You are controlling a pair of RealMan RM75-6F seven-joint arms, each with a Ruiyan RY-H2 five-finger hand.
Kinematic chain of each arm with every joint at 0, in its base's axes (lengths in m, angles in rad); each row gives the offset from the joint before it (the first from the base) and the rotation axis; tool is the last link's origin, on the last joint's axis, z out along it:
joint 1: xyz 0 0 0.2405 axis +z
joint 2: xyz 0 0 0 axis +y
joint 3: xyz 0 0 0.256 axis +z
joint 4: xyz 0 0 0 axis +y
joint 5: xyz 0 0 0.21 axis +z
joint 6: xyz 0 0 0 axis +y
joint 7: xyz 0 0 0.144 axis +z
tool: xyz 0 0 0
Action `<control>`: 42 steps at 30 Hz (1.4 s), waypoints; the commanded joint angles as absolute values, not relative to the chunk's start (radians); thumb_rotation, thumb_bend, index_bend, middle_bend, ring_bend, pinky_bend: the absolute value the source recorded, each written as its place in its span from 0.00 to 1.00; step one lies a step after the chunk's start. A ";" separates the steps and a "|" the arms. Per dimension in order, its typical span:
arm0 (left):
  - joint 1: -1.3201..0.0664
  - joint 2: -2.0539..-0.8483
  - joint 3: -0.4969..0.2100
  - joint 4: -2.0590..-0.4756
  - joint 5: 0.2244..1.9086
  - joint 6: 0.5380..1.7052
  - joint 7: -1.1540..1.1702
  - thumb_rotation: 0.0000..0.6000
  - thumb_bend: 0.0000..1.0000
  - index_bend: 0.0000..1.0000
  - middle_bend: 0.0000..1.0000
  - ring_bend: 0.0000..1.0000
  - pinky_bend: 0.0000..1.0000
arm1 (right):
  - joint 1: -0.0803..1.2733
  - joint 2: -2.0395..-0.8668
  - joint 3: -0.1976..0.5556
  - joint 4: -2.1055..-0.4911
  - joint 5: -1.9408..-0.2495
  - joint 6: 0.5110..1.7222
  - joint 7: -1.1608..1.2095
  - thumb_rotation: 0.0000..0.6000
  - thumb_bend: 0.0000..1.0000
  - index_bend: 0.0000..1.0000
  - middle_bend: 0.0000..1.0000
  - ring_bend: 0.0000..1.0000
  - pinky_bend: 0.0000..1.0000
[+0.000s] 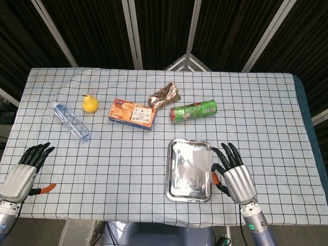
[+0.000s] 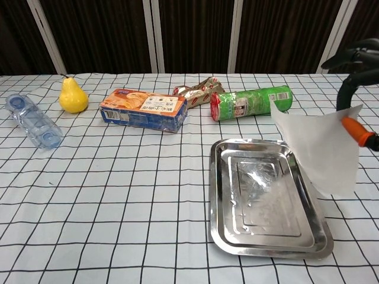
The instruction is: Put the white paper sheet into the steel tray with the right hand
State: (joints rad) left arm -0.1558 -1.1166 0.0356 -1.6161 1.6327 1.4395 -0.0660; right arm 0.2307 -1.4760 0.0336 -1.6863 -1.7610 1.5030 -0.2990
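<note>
Overhead and chest views of the checkered counter (image 1: 128,154). The right robot hand (image 1: 233,171) holds the white paper sheet (image 2: 320,151) pinched at its right edge, the other fingers (image 2: 349,56) spread; the sheet hangs raised off the counter, above the right side of the steel tray (image 1: 188,169), its lower corner drooping past the tray's right rim in the chest view. The left robot hand (image 1: 23,171) hovers above the near left corner of the counter, fingers apart, holding nothing. Along the far side, left to right: a clear water bottle (image 1: 72,121) on its side, a yellow pear (image 1: 90,103), an orange box (image 1: 132,114), a crumpled foil wrapper (image 1: 164,95), and a green can (image 1: 193,111) lying flat.
</note>
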 commanded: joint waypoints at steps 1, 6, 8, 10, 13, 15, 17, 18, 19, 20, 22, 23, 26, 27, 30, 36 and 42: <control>-0.156 -1.117 0.036 -1.616 1.633 1.440 -0.065 1.00 0.00 0.00 0.00 0.00 0.00 | 0.226 -1.500 0.011 -1.663 -1.786 1.502 -0.289 1.00 0.59 0.66 0.20 0.00 0.00; -0.155 -1.118 0.036 -1.615 1.634 1.441 -0.063 1.00 0.00 0.00 0.00 0.00 0.00 | 0.241 -1.536 0.012 -1.636 -1.809 1.501 -0.264 1.00 0.59 0.67 0.20 0.00 0.00; -0.156 -1.118 0.036 -1.615 1.633 1.440 -0.063 1.00 0.00 0.00 0.00 0.00 0.00 | 0.254 -1.546 0.016 -1.632 -1.823 1.497 -0.251 1.00 0.59 0.67 0.20 0.00 0.00; -0.156 -1.118 0.036 -1.615 1.633 1.438 -0.063 1.00 0.00 0.00 0.00 0.00 0.00 | 0.266 -1.553 0.019 -1.624 -1.843 1.496 -0.246 1.00 0.59 0.67 0.20 0.00 0.00; -0.157 -1.118 0.037 -1.614 1.634 1.439 -0.064 1.00 0.00 0.00 0.00 0.00 0.00 | 0.285 -1.565 0.026 -1.606 -1.877 1.498 -0.250 1.00 0.59 0.67 0.21 0.00 0.00; -0.156 -1.118 0.037 -1.614 1.634 1.439 -0.066 1.00 0.00 0.00 0.00 0.00 0.00 | 0.302 -1.571 0.039 -1.590 -1.897 1.497 -0.261 1.00 0.59 0.67 0.21 0.00 0.00; -0.156 -1.118 0.037 -1.613 1.635 1.440 -0.067 1.00 0.00 0.00 0.00 0.00 0.00 | 0.319 -1.572 0.055 -1.578 -1.906 1.489 -0.271 1.00 0.59 0.67 0.21 0.00 0.00; -0.156 -1.118 0.037 -1.613 1.636 1.441 -0.068 1.00 0.00 0.00 0.00 0.00 0.00 | 0.330 -1.571 0.065 -1.572 -1.909 1.485 -0.274 1.00 0.59 0.67 0.21 0.00 0.00; -0.156 -1.118 0.037 -1.613 1.636 1.441 -0.068 1.00 0.00 0.00 0.00 0.00 0.00 | 0.338 -1.569 0.072 -1.568 -1.911 1.482 -0.276 1.00 0.59 0.67 0.21 0.00 0.00; -0.156 -1.118 0.038 -1.612 1.636 1.441 -0.070 1.00 0.00 0.00 0.00 0.00 0.00 | 0.348 -1.565 0.082 -1.561 -1.913 1.478 -0.277 1.00 0.59 0.67 0.21 0.00 0.00; -0.157 -1.118 0.038 -1.613 1.635 1.440 -0.071 1.00 0.00 0.00 0.00 0.00 0.00 | 0.365 -1.556 0.100 -1.546 -1.918 1.475 -0.276 1.00 0.59 0.67 0.21 0.00 0.00; -0.157 -1.117 0.038 -1.613 1.635 1.439 -0.072 1.00 0.00 0.00 0.00 0.00 0.00 | 0.371 -1.553 0.104 -1.541 -1.918 1.474 -0.273 1.00 0.59 0.67 0.21 0.00 0.00; -0.158 -1.117 0.038 -1.613 1.634 1.437 -0.072 1.00 0.00 0.00 0.00 0.00 0.00 | 0.386 -1.544 0.115 -1.533 -1.918 1.472 -0.258 1.00 0.59 0.67 0.21 0.00 0.00; -0.158 -1.117 0.038 -1.613 1.634 1.436 -0.071 1.00 0.00 0.00 0.00 0.00 0.00 | 0.390 -1.543 0.114 -1.530 -1.921 1.473 -0.253 1.00 0.59 0.67 0.21 0.00 0.00; -0.159 -1.118 0.038 -1.613 1.633 1.433 -0.069 1.00 0.00 0.00 0.00 0.00 0.00 | 0.392 -1.544 0.101 -1.522 -1.926 1.472 -0.250 1.00 0.59 0.67 0.21 0.00 0.00; -0.159 -1.116 0.038 -1.616 1.632 1.434 -0.068 1.00 0.00 0.00 0.00 0.00 0.00 | 0.378 -1.563 0.052 -1.480 -1.928 1.474 -0.235 1.00 0.59 0.67 0.21 0.00 0.00; -0.159 -1.116 0.039 -1.616 1.633 1.433 -0.068 1.00 0.00 0.00 0.00 0.00 0.00 | 0.354 -1.597 -0.003 -1.401 -1.927 1.476 -0.229 1.00 0.59 0.67 0.21 0.00 0.00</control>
State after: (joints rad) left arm -0.1593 -1.1163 0.0390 -1.6158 1.6325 1.4326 -0.0682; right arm 0.3611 -1.5856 0.0126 -1.4226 -1.9255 1.4755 -0.2310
